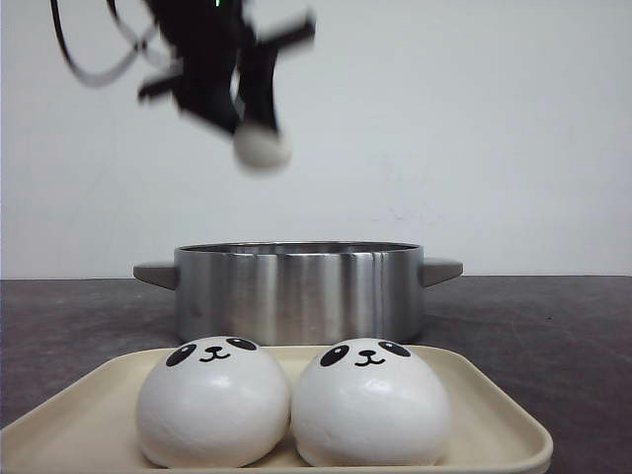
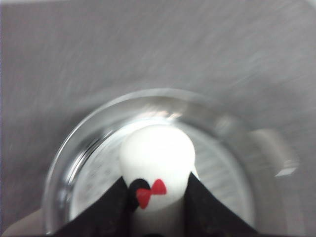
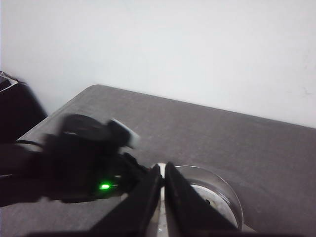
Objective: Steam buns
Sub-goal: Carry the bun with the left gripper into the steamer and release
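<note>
No legible txt or labels.

Left gripper (image 2: 157, 197): clamped on a white bun (image 2: 157, 165), red bow mark showing
Below: steel pot (image 2: 148, 163), blurred, on grey tabletop (image 2: 148, 44)

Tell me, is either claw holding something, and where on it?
The left gripper holds a bun by its sides, above the pot. The right gripper is shut on nothing.
</note>
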Controlling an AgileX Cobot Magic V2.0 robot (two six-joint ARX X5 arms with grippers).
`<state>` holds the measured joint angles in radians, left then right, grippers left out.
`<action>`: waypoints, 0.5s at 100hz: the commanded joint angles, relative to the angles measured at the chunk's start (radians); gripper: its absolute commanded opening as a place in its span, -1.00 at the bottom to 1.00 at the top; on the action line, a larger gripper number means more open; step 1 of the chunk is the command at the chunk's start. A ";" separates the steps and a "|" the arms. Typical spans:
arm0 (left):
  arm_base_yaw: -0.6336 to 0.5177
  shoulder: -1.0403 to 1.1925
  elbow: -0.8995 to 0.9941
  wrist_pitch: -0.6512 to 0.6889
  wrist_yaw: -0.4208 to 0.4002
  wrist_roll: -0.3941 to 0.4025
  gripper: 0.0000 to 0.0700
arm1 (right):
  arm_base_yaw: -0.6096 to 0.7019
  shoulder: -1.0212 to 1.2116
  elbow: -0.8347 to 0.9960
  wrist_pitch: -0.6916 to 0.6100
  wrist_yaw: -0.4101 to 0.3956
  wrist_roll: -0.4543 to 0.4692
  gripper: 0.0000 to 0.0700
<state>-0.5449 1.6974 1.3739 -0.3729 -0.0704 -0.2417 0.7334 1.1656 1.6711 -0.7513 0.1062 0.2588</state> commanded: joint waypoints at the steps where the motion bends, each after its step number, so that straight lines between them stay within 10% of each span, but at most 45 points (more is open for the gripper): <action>1: 0.009 0.062 0.017 0.009 -0.001 0.014 -0.97 | 0.011 0.010 0.013 0.008 -0.001 0.002 -0.98; 25: 0.041 0.204 0.017 0.054 0.000 0.012 -0.84 | 0.010 0.010 0.013 -0.006 0.000 -0.013 -0.98; 50: 0.041 0.216 0.020 0.089 -0.001 0.013 0.64 | 0.010 0.010 0.012 -0.026 -0.010 -0.016 -0.98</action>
<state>-0.4995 1.8992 1.3735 -0.2947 -0.0719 -0.2417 0.7330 1.1656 1.6711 -0.7773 0.1040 0.2504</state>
